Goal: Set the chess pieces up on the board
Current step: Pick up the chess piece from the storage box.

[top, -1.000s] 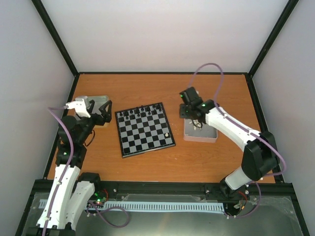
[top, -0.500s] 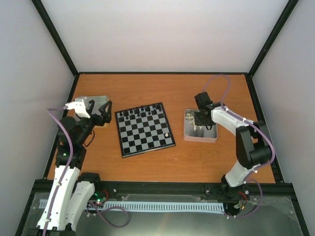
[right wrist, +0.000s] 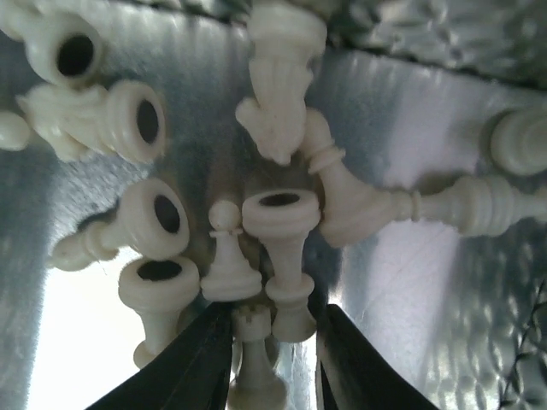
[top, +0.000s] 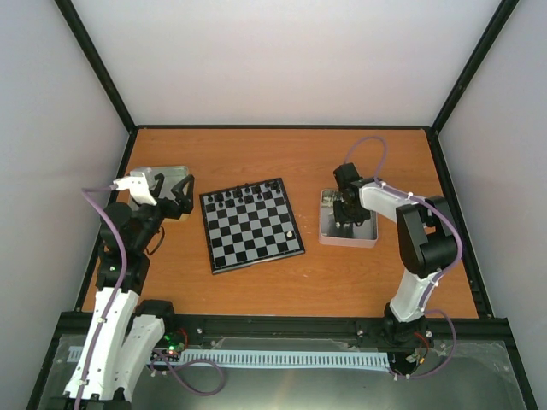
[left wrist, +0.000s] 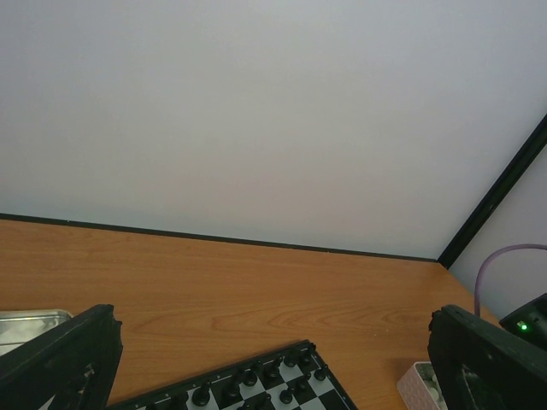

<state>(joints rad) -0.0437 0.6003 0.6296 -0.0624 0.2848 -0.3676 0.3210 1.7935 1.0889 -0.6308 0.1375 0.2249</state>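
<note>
Chess pieces, glossy cream, metal tray, right claw grip unclear, left claw released

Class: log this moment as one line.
left gripper open, beside board | right gripper in tray, straddling a chess piece, grip unclear | one white piece on board

Left arm: raised, forearm reaching forward. Left gripper: held level, jaws spread fully wide, one finger at each side.

Right arm: elbow sharply folded, wrist pitched down. Right gripper: pointing downward, jaws narrowly parted. Grip not determinable.
</note>
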